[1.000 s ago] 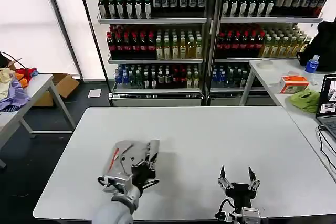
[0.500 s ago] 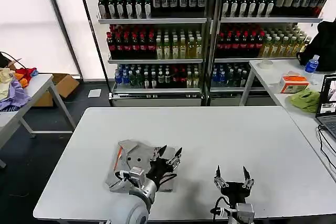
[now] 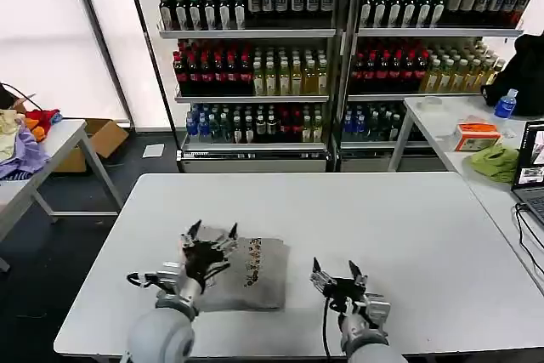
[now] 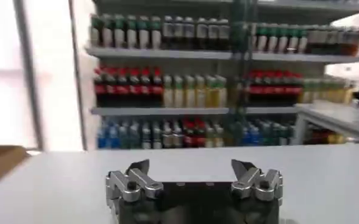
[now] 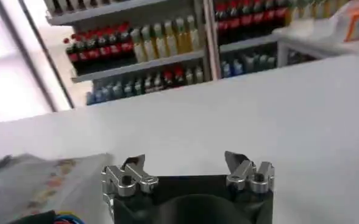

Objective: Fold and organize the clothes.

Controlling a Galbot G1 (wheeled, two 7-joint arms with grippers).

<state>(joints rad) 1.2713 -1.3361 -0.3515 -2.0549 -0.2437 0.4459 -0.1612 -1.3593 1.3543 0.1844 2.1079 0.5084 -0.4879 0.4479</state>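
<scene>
Grey shirt folded compact on white counter, print up. Left gripper over its left edge, jaws released. Right gripper just beside, jaws released, empty. Folding apparently done; next: square up or retract.

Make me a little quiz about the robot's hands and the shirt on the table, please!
1. True or false: the grey shirt lies folded on the white table.
2. Which hand is over the shirt? A) left hand B) right hand
3. Fill in: both hands are ____, holding nothing.

Key: 1 true. 2 A; the right hand hovers beside the shirt, above bare table. 3 open.
</scene>
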